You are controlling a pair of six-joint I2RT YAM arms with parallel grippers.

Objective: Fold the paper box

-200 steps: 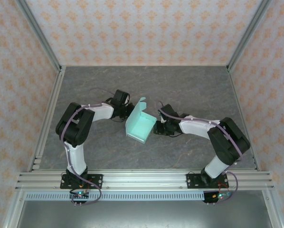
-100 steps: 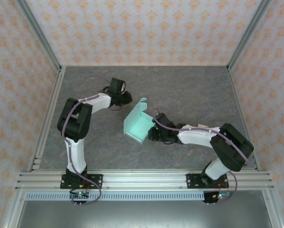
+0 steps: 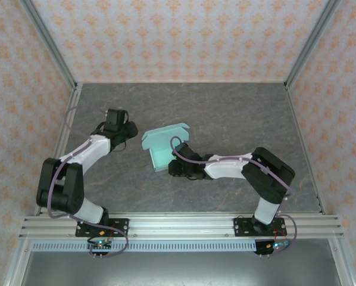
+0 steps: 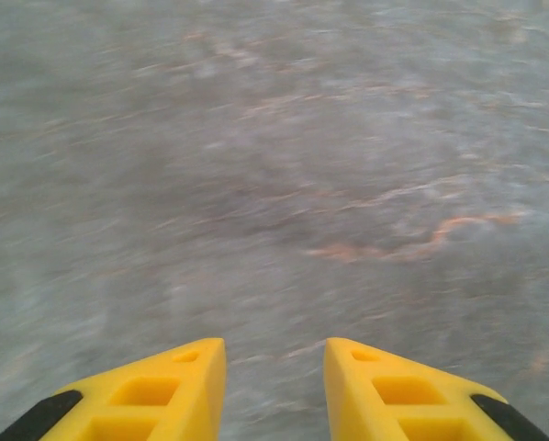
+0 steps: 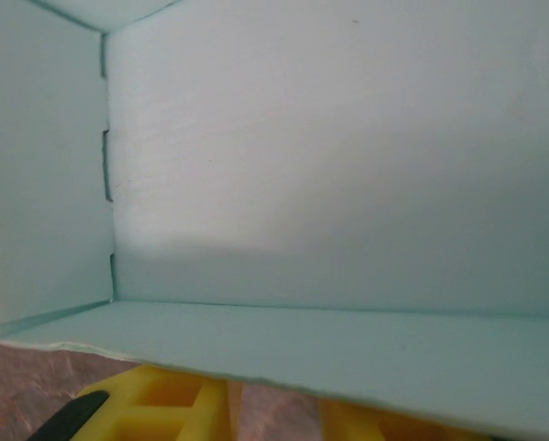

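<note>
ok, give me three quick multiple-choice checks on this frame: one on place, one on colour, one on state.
1. Which arm has its fingers up against the box?
A. the left one
B. the right one
C. both

2. What colour is the box?
A. white
B. brown
C. pale green

3. What is the state of the left gripper?
A. open and empty
B. shut on the box
C. shut on a cable

Answers:
1 B: the right gripper sits at the near edge of the box, and the other stands off to the side.
2 C: the card is mint green in both the top and right wrist views.
3 A: its fingers stand apart with only bare table between them.
</note>
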